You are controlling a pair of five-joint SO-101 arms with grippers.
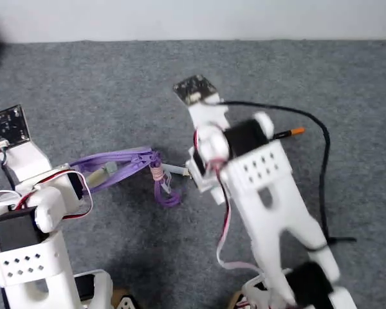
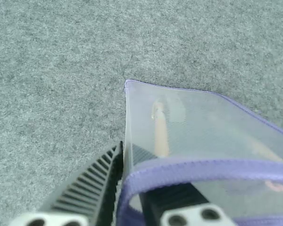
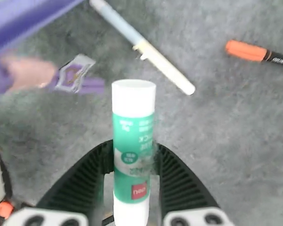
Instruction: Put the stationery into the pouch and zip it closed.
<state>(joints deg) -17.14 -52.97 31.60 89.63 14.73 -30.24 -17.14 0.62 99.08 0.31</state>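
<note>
A clear pouch (image 2: 198,127) with purple trim (image 1: 119,164) lies left of centre, its wall pinched in my left gripper (image 2: 127,188), which is shut on it. A pale stick-shaped item (image 2: 160,132) shows inside the pouch. My right gripper (image 3: 132,165) is shut on a green and white glue stick (image 3: 133,141), just right of the pouch's mouth (image 1: 156,162). A white pen (image 3: 141,46) lies on the carpet past the glue stick (image 1: 175,170). An orange-capped marker (image 3: 254,52) lies farther off, at the right in the high view (image 1: 289,133).
The purple zipper pull and strap (image 1: 167,193) trail from the pouch's mouth. A black cable (image 1: 321,167) runs along the right arm. Grey carpet (image 1: 83,84) covers the table, with open room at the back and far right.
</note>
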